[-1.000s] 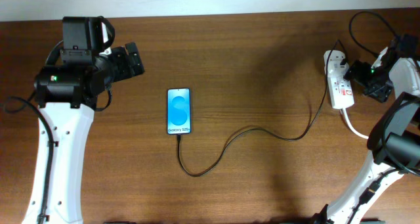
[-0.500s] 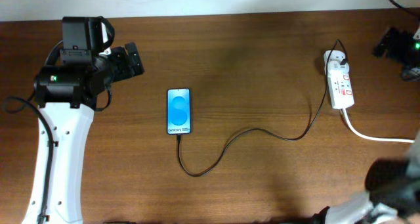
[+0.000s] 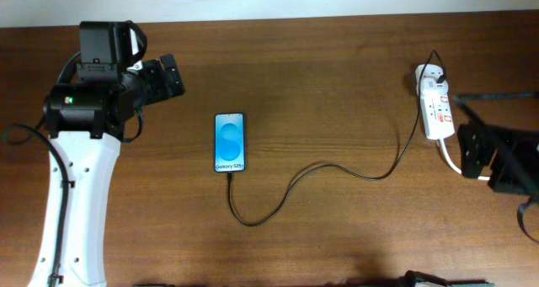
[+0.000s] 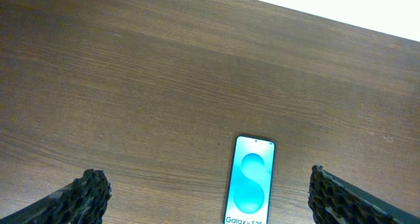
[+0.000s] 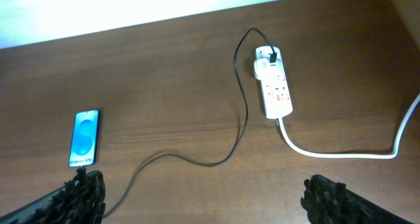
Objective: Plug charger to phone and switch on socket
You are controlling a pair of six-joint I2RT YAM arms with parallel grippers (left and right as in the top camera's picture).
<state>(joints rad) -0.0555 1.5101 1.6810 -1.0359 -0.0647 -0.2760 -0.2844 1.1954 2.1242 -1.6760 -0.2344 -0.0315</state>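
The left gripper (image 3: 173, 77) and right gripper (image 3: 469, 150) both hover with jaws spread wide and hold nothing, while the phone (image 3: 229, 142) lies lit, screen-up, on the wooden table (image 3: 337, 68), the charger (image 3: 337, 167) curving from its lower edge to the socket (image 3: 436, 112) just beside the right gripper.

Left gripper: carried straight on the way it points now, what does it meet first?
Probably the phone, which lies ahead between the fingers of the open left gripper, slightly right of centre; depth is unclear, so bare table beside it is possible.
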